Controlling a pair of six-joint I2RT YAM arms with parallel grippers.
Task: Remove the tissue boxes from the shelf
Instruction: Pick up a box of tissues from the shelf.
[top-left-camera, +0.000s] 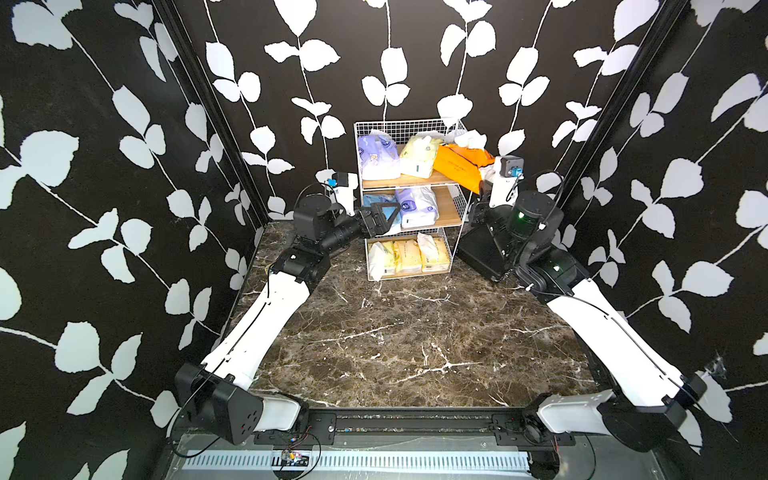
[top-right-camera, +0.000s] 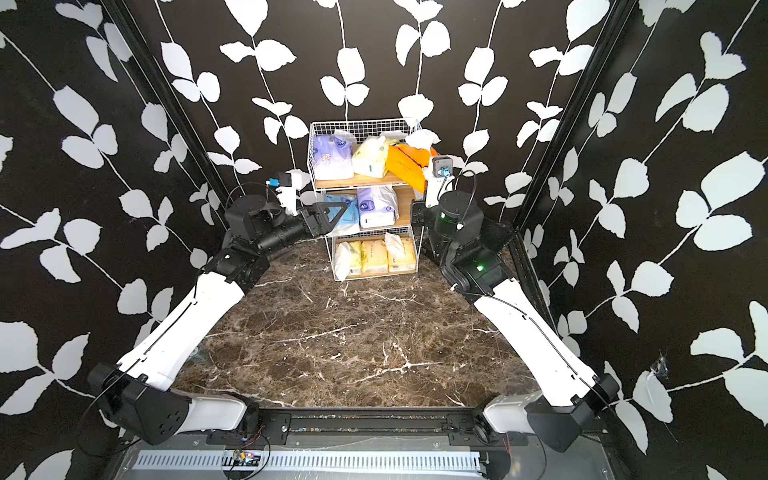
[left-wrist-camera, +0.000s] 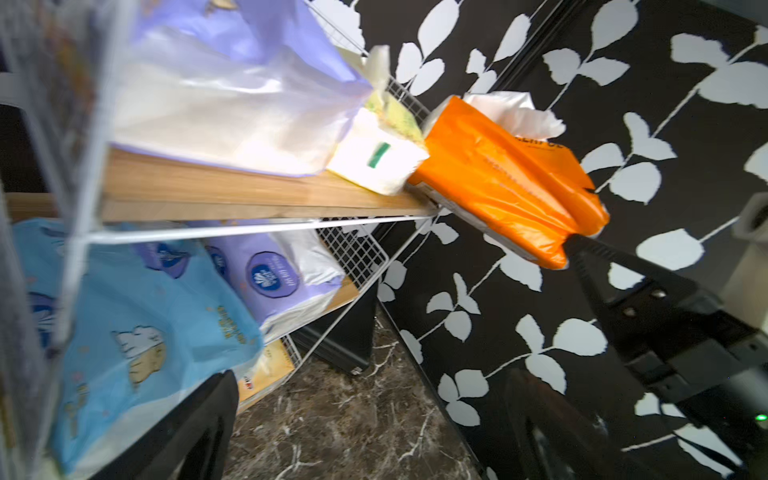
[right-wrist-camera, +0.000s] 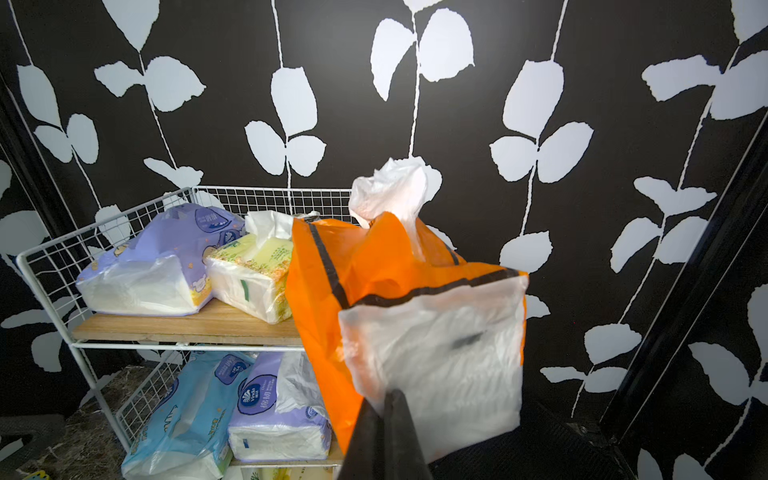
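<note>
Top view: orange pack (top-left-camera: 459, 164) overhangs shelf (top-left-camera: 409, 181) top tier at 3 o'clock, long axis 10-to-4.
Left wrist: left gripper (left-wrist-camera: 374, 386) spread wide beside blue pack (left-wrist-camera: 137, 332).
Right wrist: right gripper (right-wrist-camera: 384, 401) pinches orange pack's near end.

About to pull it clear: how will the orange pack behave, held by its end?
Probably floppy: the right gripper pinches only loose film at the end of the orange pack, and the wrapper looks creased. Likely light: it juts out, tilted, past the top board of the shelf on little more than that pinch. The glossy film may slip, or the pack may swing.
</note>
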